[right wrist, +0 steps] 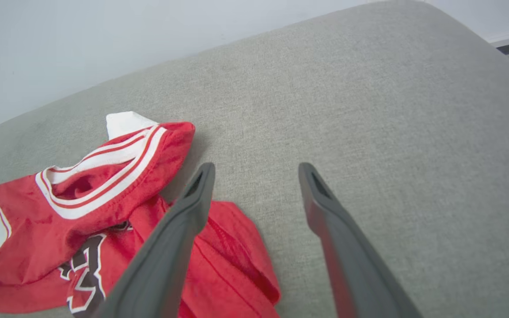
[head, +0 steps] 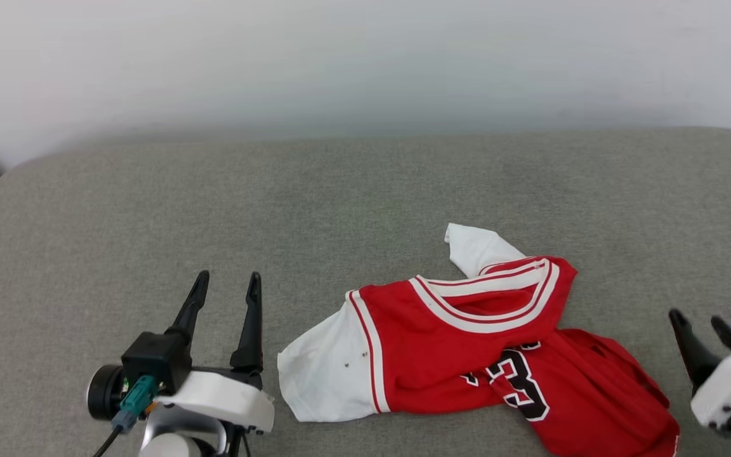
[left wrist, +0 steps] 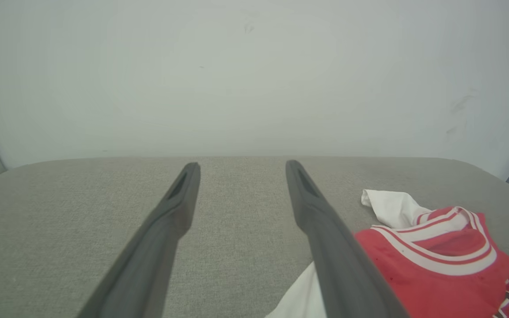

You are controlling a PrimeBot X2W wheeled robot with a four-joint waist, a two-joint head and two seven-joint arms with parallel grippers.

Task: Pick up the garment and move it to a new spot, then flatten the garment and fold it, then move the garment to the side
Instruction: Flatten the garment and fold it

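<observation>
Left gripper (head: 228, 279): we see it at the lower left of the head view, over the cushion. Its two dark fingers stand wide apart and nothing is between them. In the left wrist view grey cloth lies in the gap.

Right gripper (head: 697, 317): it is at the lower right edge of the head view, partly cut by the frame. In the right wrist view the fingers are spread wide and hold nothing (one finger crosses in front of the red hem, and we cannot tell if it touches).

Garment (head: 454, 336): it lies crumpled on the cushion between the two grippers, free of both and closer to the right one. The red body is twisted, and its lower part runs toward the lower right corner of the head view.

Print (head: 521, 384): a black figure with white outline, half hidden in a fold of the red body.

Near sleeve (head: 324, 365): white and spread flat, it is the end of the garment that points to the left gripper, just beside it but apart.

Collar (head: 489, 298): a red-and-white striped band, lying open and facing up.

Far sleeve (head: 476, 247): white, it sticks out behind the collar, on the far side of the garment.

Cushion (head: 365, 190): a grey woven surface with rounded far corners, and it carries the garment.

Wall (head: 365, 57): pale and plain, it rises behind the far edge of the cushion.
</observation>
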